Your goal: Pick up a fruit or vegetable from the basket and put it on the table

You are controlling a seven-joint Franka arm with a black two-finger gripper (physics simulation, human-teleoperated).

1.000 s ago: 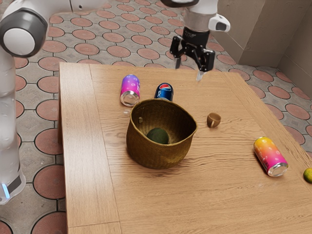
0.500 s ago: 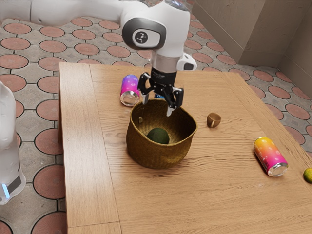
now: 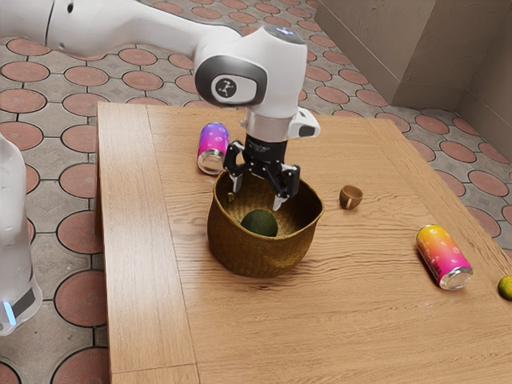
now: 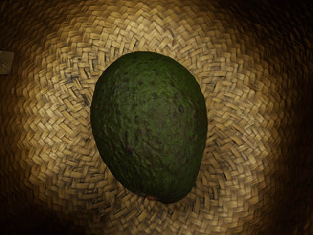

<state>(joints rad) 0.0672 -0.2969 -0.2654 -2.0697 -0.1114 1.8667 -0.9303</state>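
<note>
Exterior view, gripper (image 3: 257, 198), fingers spread, above avocado (image 3: 260, 223) in basket (image 3: 258, 258), 2 cans (image 3: 442, 254), lettering illegible

Dark green, darker-speckled avocado (image 4: 149, 125); golden-brown, herringbone-woven basket (image 3: 260, 254); yellow-orange-to-pink can (image 3: 442, 254); purple-to-pink can (image 3: 213, 146).

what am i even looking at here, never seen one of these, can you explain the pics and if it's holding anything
This is a single white robot arm with black two-finger jaws. The exterior view is taken from beside the arm; the wrist view comes from a camera on its hand, looking down into the woven basket.

On the wooden table are that basket, a purple-and-pink can, an orange-and-pink can, a small brown cup and, at the far right of the exterior view, a yellow-green fruit.

Nothing is held: the jaws stand apart at the basket's opening, above the avocado inside.
</note>
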